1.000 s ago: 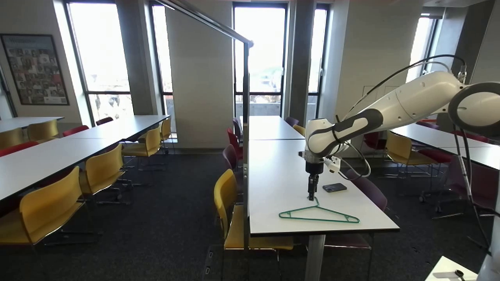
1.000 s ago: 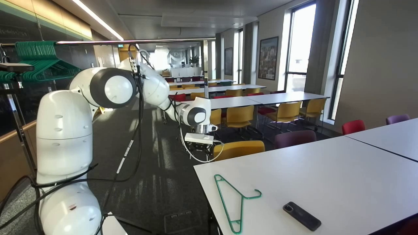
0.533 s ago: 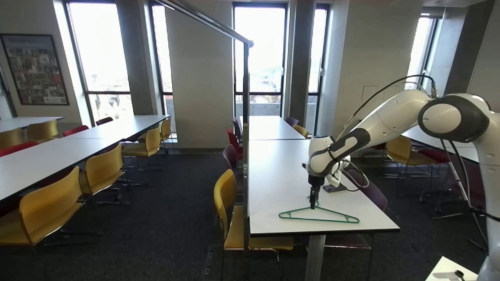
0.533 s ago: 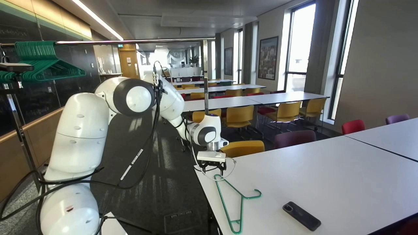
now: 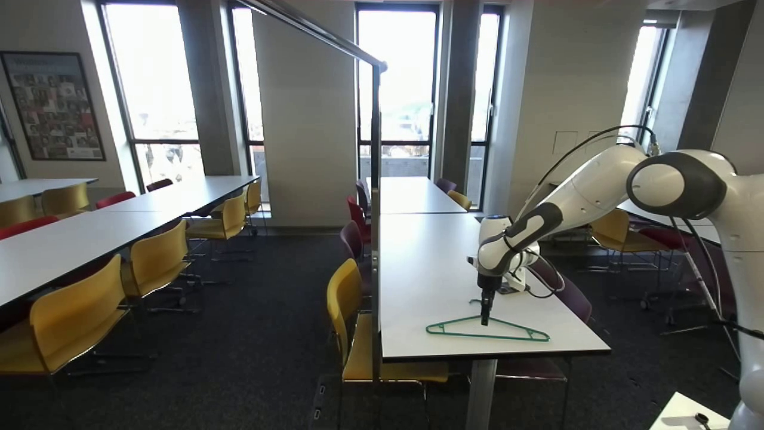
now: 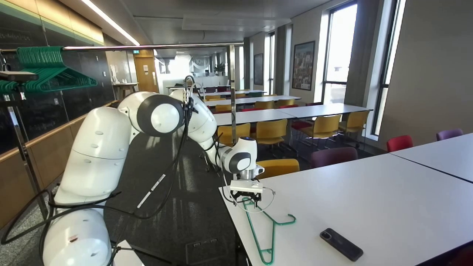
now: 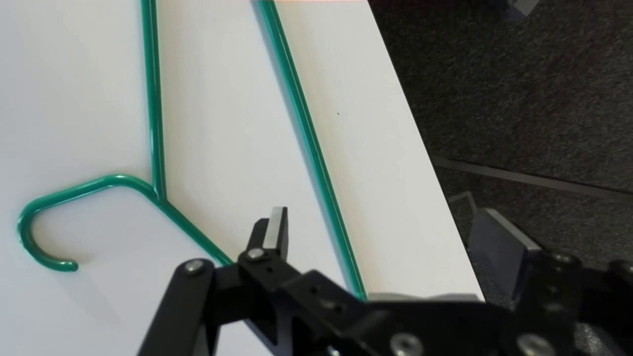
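Observation:
A green plastic hanger lies flat on the white table. Its hook and one slanted arm show at the left of the wrist view. My gripper is open, with its fingers wide apart and nothing held. The hanger's long bar runs through the gap between them as seen from the wrist, below the fingertips; the right finger appears beyond the table edge. In both exterior views the gripper points down over the hanger. I cannot tell the exact height; no contact is visible.
A dark phone lies on the table near the hanger's hook. A metal clothes rail carries several green hangers; its upright stands by the table. Yellow chairs and purple chairs line the table.
The arm has come down and across toward the table, bringing the gripper from beyond the table's edge to over the hanger. The hanger and phone have not moved. The jaws stay open.

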Robot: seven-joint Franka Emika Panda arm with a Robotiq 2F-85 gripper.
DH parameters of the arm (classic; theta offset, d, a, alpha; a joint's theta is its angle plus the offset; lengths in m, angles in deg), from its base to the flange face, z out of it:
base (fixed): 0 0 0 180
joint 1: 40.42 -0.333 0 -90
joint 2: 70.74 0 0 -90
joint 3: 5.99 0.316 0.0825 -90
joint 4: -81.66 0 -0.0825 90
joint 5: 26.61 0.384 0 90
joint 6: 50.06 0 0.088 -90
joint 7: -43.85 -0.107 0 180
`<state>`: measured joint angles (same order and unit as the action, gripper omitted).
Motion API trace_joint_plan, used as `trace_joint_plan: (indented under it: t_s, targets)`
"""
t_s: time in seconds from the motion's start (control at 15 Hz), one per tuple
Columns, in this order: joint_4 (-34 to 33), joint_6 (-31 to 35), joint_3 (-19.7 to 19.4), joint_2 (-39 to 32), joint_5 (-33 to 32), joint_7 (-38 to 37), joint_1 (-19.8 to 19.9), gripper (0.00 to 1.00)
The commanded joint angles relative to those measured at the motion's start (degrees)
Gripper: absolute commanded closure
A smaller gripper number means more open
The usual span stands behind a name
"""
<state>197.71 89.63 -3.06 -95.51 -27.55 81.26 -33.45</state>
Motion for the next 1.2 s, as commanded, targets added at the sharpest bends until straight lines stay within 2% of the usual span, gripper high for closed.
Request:
trace_joint_plan:
  t_s: [0.0, 0.27, 0.8, 1.13]
  targets:
    - [-0.2, -0.2, 0.4, 0.0, -0.2, -0.2, 0.4, 0.0]
    - [0.0, 0.0, 0.6, 0.1, -1.1, 0.8, 0.2, 0.0]
    - [1.0, 1.6, 1.9, -2.0, -9.0, 11.6, -1.2, 0.0]
    - [0.7, 6.8, 0.7, -5.0, -12.9, 10.0, -2.8, 0.0]
